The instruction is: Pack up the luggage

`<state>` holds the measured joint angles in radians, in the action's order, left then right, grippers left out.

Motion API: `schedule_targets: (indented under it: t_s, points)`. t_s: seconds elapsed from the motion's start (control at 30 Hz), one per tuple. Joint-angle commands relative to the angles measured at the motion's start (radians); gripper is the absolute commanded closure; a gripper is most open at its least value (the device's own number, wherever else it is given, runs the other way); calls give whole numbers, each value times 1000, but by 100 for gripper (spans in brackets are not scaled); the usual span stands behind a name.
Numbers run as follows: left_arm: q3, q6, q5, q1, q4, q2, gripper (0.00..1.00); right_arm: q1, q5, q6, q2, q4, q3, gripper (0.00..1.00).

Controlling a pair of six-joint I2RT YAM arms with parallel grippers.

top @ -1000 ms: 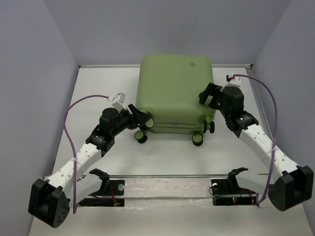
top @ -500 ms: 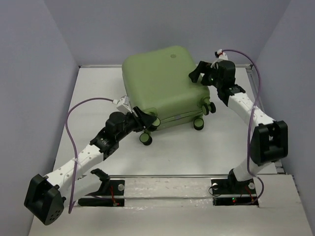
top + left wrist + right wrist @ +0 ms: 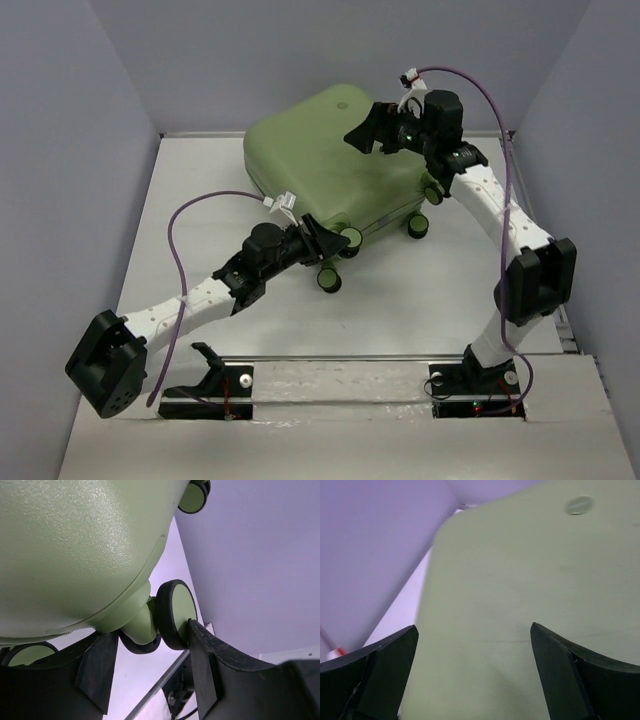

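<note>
The left pincer (image 3: 152, 636) clamps a corner caster (image 3: 176, 611) of the closed suitcase (image 3: 310, 160) on the tabletop (image 3: 195, 205). Its body stretches away beyond. The right pincer (image 3: 474, 627), spread wide, hovers just above its shell.

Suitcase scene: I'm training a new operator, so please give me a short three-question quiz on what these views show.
1. True or false: the suitcase is closed.
2. What sits between the left tool's fingers? A) a handle B) a caster C) a zipper pull
3. Fill in: the right tool hovers over the suitcase's shell with its jaws ___.
Key: 1 true; 2 B; 3 open.
</note>
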<state>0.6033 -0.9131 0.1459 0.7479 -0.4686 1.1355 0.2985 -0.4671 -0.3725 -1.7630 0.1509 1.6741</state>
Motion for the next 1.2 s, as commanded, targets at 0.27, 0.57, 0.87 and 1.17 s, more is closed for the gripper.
schedule_targets:
  t_s: [0.27,0.57,0.87,1.17]
  points:
    - [29,36,100,54,-274,-8,94,148,71,-155,877,-594,-1050,75]
    - [32,19,112,54,-308,21,94,307,220,-146,930,-740,-1395,77]
    - [21,10,113,56,-309,4,94,425,344,-108,491,-1213,-1419,56]
    - [30,5,135,59,-306,13,94,426,401,-92,223,-1522,-1364,44]
